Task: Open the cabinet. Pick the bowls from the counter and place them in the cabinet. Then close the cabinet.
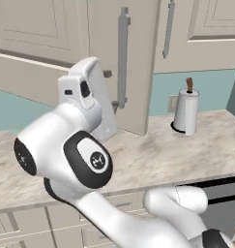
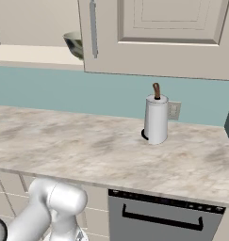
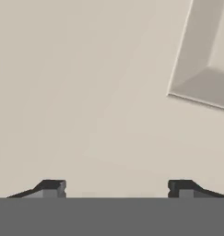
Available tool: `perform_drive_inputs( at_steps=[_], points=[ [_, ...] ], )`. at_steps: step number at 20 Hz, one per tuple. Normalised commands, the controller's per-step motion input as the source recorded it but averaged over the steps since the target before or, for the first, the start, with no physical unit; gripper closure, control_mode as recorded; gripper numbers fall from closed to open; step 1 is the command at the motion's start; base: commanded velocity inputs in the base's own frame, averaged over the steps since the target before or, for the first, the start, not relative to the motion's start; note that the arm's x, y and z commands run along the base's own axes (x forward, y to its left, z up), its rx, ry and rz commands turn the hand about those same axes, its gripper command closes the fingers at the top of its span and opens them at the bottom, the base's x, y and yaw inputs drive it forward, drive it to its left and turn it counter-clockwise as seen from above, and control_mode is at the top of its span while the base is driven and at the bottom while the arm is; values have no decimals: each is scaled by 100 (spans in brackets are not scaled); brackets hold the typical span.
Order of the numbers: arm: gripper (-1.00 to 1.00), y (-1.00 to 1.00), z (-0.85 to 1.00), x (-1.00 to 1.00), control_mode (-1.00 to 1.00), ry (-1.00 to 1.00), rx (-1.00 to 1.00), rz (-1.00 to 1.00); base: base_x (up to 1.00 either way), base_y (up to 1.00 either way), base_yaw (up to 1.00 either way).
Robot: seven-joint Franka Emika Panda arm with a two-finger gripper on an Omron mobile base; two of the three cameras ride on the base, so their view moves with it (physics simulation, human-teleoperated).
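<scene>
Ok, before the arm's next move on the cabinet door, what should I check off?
1. Cabinet door stands open: ok.
2. One bowl on the cabinet shelf: ok.
3. Second bowl inside: cannot tell.
4. Gripper jaws apart, nothing between them: ok.
5. Gripper touching the door handle: cannot tell.
6. Paper towel roll stands apart from the door: ok.

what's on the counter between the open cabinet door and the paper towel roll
Nothing: in the left base view the counter is bare between the cabinet door and the paper towel roll.
</scene>
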Motion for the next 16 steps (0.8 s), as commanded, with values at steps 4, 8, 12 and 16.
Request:
perform_drive_inputs(
  at_steps=[4, 8, 12, 16],
  points=[
    [-100, -100, 37, 61, -100, 9, 18, 3, 0, 0, 0],
    [-100, -100, 47, 71, -100, 11, 21, 6, 0, 0, 0],
    [-100, -100, 36, 99, -100, 10, 26, 14, 0, 0, 0],
    [-100, -100, 0, 100, -100, 1, 28, 27, 0, 0, 0]
  ],
)
